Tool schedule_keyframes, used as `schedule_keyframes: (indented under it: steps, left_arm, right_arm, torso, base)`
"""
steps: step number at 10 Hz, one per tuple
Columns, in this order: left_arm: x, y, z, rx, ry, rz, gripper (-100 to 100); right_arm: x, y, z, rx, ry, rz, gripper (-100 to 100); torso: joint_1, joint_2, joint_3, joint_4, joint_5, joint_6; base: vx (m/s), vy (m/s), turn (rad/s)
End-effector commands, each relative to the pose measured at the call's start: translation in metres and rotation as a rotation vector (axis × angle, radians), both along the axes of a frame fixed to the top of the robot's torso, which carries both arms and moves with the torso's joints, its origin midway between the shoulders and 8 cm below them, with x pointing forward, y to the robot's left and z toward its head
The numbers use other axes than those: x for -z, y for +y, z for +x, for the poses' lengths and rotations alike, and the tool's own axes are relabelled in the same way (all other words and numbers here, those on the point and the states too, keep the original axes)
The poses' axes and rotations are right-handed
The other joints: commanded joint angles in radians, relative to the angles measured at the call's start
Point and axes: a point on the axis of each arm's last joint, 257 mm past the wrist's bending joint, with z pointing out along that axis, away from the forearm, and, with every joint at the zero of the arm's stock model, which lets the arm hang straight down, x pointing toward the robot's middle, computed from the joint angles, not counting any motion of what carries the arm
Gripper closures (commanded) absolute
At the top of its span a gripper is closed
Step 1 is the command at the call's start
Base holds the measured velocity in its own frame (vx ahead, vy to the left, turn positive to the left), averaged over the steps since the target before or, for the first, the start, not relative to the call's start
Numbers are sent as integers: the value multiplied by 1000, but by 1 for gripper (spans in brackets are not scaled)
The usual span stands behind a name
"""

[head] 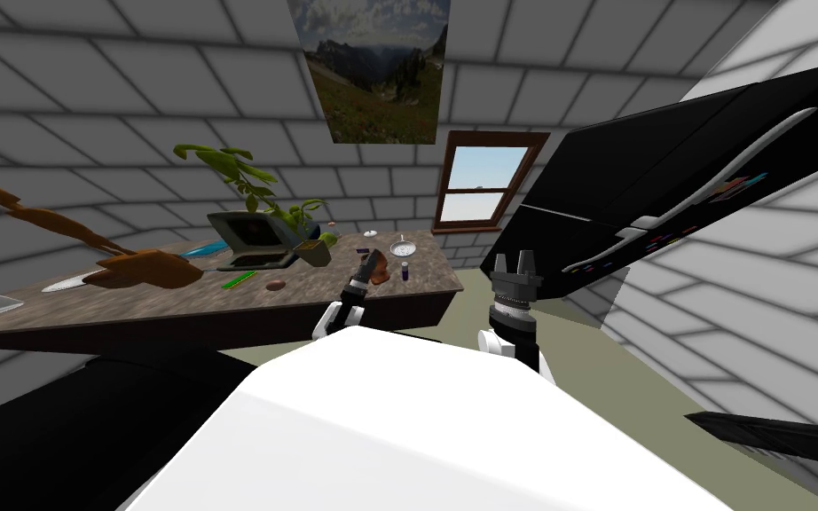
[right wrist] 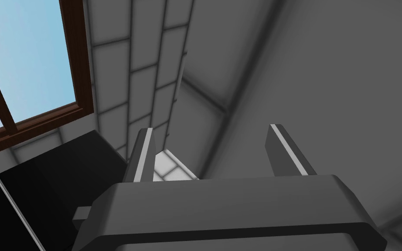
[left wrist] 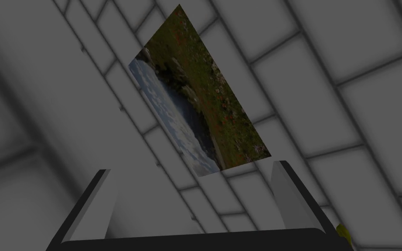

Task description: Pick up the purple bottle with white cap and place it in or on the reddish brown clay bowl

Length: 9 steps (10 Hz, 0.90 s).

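Purple bottle [head: 405,271] on table [head: 327,288], just beside reddish bowl [head: 381,268] — left gripper [left wrist: 192,166], right gripper [right wrist: 209,128] both spread, empty.

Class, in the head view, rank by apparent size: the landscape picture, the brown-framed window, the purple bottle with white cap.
Largest to smallest:
1. landscape picture
2. brown-framed window
3. purple bottle with white cap

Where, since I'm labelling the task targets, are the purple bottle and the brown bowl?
purple bottle [head: 405,273]: head view, on its purple body below the white cap.
brown bowl [head: 382,268]: head view, on its outer wall.
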Motion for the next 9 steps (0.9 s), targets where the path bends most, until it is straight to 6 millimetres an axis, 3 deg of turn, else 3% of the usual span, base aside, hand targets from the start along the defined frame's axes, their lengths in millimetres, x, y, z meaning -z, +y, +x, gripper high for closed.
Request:
schedule_keyframes:
  steps: [1, 9]
  left_arm:
    - [13, -5, 7, -15, 23, 61, -100]
    - [87, -31, 33, -62, 133, 371, -100]
  right_arm:
    - [0, 0, 0, 0, 0, 0, 0]
    - [0, 0, 0, 0, 0, 0, 0]
  torso:
    - [0, 0, 0, 0, 0, 0]
    - [0, 0, 0, 0, 0, 0]
  base:
    - [6, -19, -43]
    - [4, -17, -38]
